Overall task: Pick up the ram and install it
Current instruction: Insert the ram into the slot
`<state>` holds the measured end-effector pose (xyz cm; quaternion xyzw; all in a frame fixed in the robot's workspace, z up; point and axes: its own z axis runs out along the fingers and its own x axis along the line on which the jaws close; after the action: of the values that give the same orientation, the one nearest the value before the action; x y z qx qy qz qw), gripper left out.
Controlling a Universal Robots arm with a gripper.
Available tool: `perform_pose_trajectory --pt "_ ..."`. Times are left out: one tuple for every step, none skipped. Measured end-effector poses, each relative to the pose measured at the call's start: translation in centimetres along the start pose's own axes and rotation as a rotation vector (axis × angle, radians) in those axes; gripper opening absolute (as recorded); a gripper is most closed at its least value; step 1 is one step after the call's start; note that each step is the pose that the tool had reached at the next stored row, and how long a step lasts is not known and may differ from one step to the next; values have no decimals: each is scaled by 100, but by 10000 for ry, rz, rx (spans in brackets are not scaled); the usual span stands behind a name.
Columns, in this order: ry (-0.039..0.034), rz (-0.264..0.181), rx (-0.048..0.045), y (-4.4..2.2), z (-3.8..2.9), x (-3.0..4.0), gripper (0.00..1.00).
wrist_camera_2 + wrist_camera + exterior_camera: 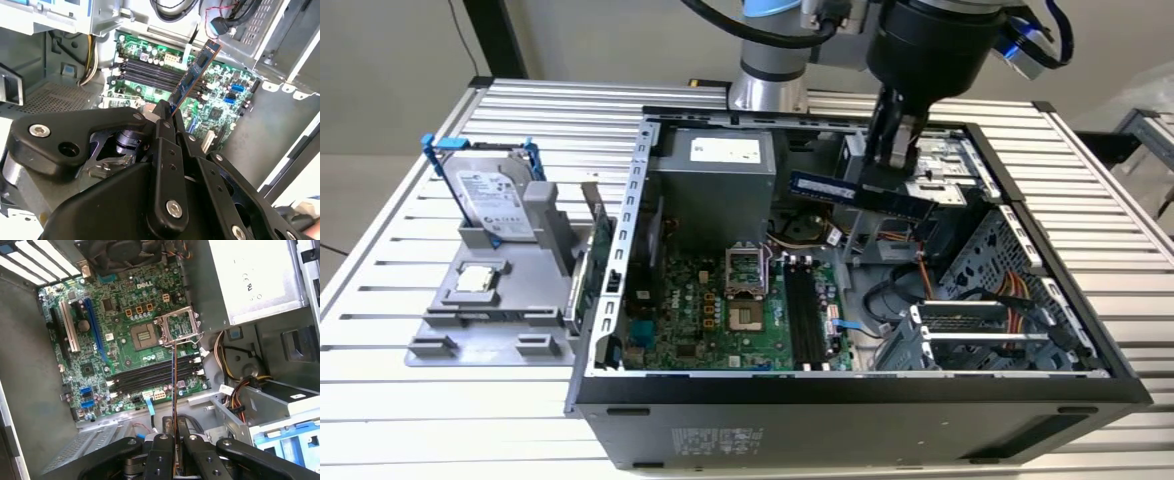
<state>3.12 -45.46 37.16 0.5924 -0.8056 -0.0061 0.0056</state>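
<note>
Black pincer links crowd close in both wrist views, where my gripper (174,436) is clamped tight on the ram (173,390), which juts out past my fingertips. Under me spreads the slatted table (400,440), and on it the open computer case (720,420) lies on its side. Green motherboard (115,340) covers the case floor, with its black memory slots (150,377) unfilled beside the open processor socket (177,325). I hold the ram in the air above the case, clear of the slots, sloping down toward the exterior view's right.
</note>
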Motion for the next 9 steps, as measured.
perform_pose_trajectory --pt "-1 93 0 0 0 0 0" --pt "-2 185 0 0 0 0 0" --pt "-4 281 0 0 0 0 0" --pt "-5 377 -1 0 0 0 0" --pt "-8 477 -1 0 0 0 0" --pt "-9 569 -1 0 0 0 0" --pt "-10 665 -1 0 0 0 0" --pt "-12 758 -2 0 0 0 0" --pt "-13 858 -2 0 0 0 0"
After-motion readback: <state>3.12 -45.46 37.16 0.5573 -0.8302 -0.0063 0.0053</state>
